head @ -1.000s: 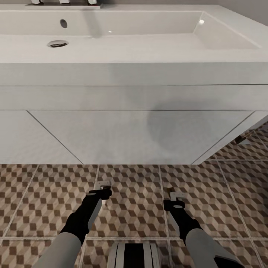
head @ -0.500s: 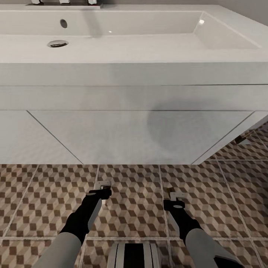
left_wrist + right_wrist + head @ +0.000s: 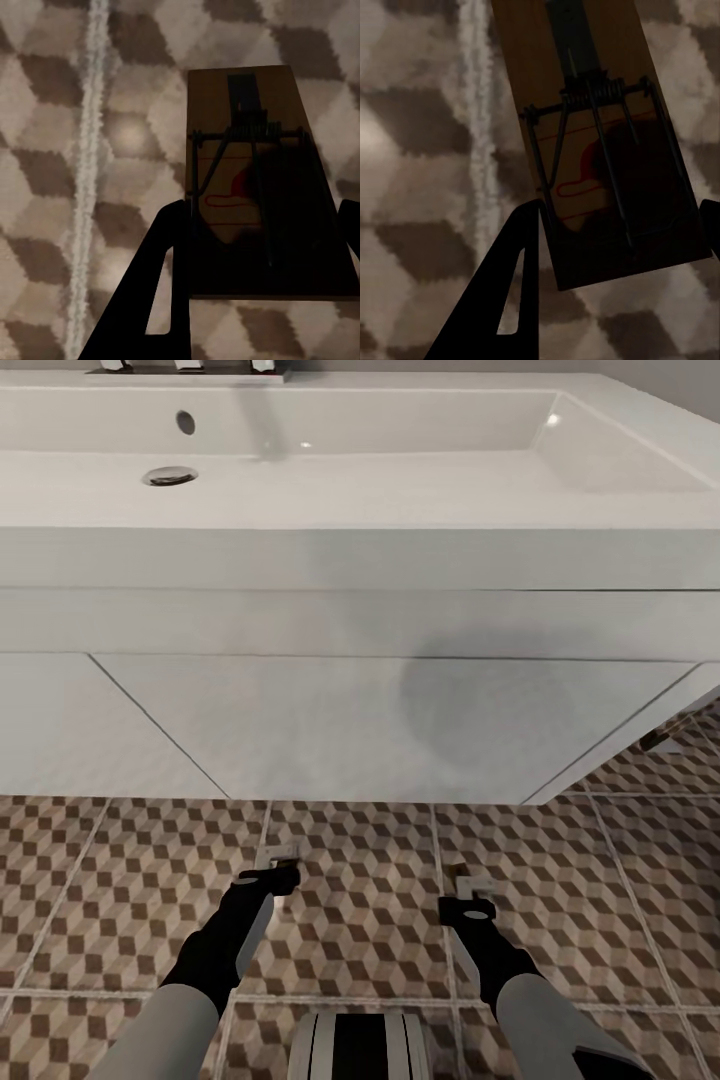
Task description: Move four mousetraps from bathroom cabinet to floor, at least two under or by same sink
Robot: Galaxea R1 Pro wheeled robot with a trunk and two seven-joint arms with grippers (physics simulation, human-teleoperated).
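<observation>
In the left wrist view a brown mousetrap (image 3: 247,180) with wire parts and a red mark sits between my left gripper's (image 3: 262,225) dark fingers, held just above the cube-patterned bathroom floor (image 3: 112,135). My right gripper (image 3: 619,217) is shut on a second mousetrap (image 3: 585,127) in the same way. In the head view both grippers, left (image 3: 280,862) and right (image 3: 470,888), hover low over the bathroom floor (image 3: 360,880) in front of the white sink (image 3: 350,450) and its vanity. A small brown thing (image 3: 657,739), possibly another mousetrap, lies on the floor at the vanity's right edge.
The white two-door vanity (image 3: 330,720) stands close ahead across almost the full width. A chrome faucet base (image 3: 190,368) sits at the back of the basin. Open tiled floor lies between the vanity and my base (image 3: 360,1045).
The whole head view has shifted slightly, so the camera moved. Both arms and the held traps keep their places.
</observation>
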